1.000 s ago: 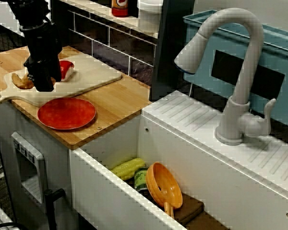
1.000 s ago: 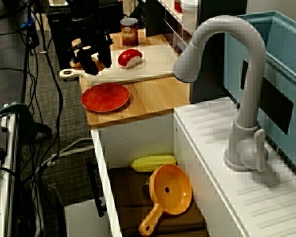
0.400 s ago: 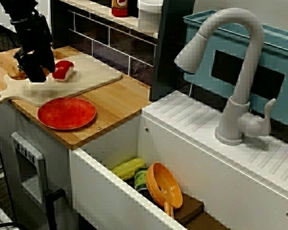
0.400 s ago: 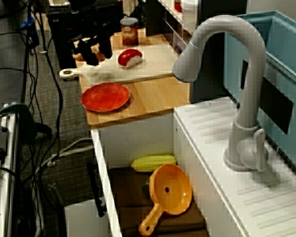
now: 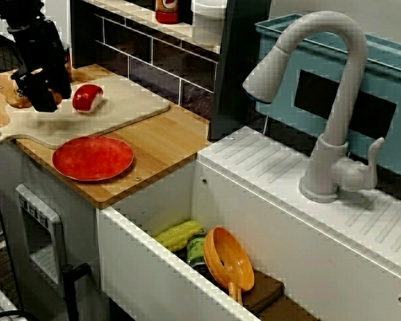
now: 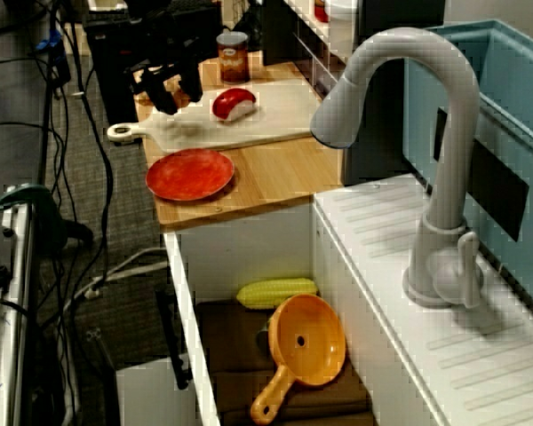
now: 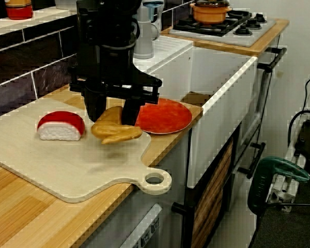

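My black gripper [image 7: 112, 120] is shut on a golden-brown croissant [image 7: 116, 132] and holds it a little above the pale cutting board [image 7: 51, 163], casting a shadow on the wood. A red-and-white sushi piece [image 7: 60, 125] lies on the board just beside it, apart from the fingers. In the view from the sink's front the gripper [image 5: 41, 92] hangs over the board's [image 5: 123, 100] left end, with the sushi piece [image 5: 87, 97] to its right. The view along the counter shows the gripper [image 6: 169, 93] right of the sushi piece [image 6: 234, 104].
A red plate [image 5: 92, 158] sits on the wooden counter before the board. The sink [image 5: 154, 200] holds a corn cob [image 5: 178, 235], a can and an orange strainer [image 5: 228, 258]. A grey faucet [image 5: 331, 100], a jar [image 6: 234, 56] and a stove with a pot [image 7: 211, 11] stand around.
The gripper has drifted left and back, carrying the croissant with it. The sushi piece and the plate have stayed put.
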Robot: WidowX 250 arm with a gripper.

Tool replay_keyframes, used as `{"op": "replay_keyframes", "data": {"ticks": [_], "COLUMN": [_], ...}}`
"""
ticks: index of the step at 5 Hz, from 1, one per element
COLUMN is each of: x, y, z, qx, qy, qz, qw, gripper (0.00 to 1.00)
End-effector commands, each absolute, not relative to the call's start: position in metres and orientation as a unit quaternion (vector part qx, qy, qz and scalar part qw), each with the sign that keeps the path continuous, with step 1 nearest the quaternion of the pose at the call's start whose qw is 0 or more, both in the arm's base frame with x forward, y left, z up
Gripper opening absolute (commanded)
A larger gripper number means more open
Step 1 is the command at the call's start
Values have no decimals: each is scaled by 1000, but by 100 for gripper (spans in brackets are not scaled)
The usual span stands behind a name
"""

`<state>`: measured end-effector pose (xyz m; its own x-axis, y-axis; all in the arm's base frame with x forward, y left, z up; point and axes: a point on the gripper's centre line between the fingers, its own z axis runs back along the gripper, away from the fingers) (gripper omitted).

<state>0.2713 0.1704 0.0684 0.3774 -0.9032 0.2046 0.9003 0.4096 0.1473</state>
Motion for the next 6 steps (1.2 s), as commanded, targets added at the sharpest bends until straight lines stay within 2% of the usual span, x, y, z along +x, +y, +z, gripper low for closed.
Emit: {"op": "replay_keyframes", "data": {"ticks": [1,3,6], "x": [280,280,280], "y": [187,192,194], "z": [76,79,62], "qx": [42,39,62], "qy": [-122,-125,-115], "qz": [-582,-585,-577], "qw": [803,800,806], "gripper": [0,0,0]}}
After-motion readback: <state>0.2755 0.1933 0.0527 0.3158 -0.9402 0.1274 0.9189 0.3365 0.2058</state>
